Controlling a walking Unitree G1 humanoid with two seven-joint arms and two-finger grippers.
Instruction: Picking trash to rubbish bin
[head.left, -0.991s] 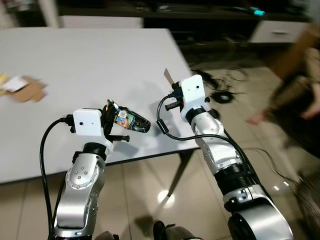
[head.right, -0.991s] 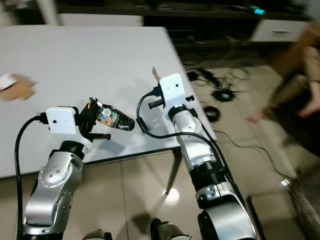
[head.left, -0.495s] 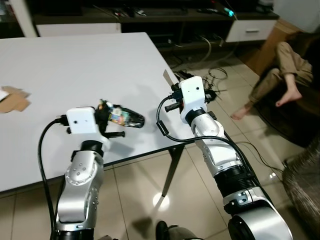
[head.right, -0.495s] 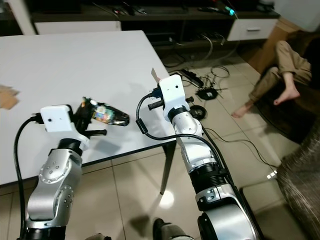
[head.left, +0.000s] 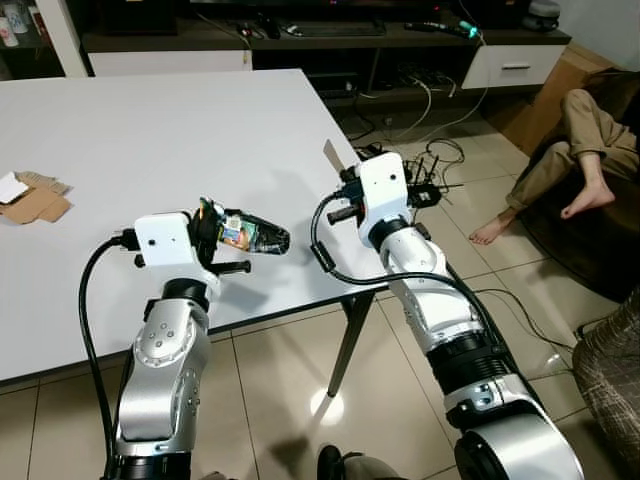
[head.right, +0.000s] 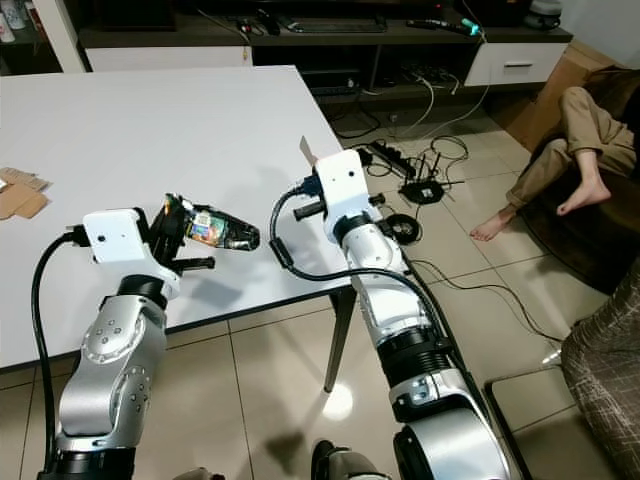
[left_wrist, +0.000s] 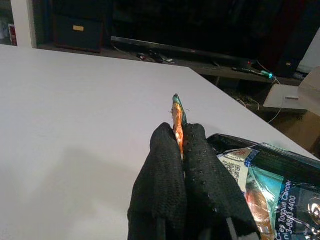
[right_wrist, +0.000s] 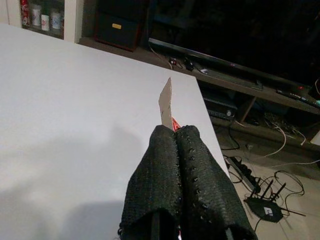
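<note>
A white table (head.left: 150, 120) takes up the left of the scene, with flattened cardboard pieces (head.left: 30, 197) lying near its far left edge. Beyond it stands a low dark TV cabinet (head.left: 300, 30). Cables and a power strip (head.left: 420, 180) sprawl over the tiled floor (head.left: 290, 370). A person's bare foot (head.left: 585, 200) rests on a dark seat at right.

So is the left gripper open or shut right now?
Shut. The left gripper has its two black fingers pressed together on the top edge of a cigarette packet wrapper, which it holds above the white table.
</note>
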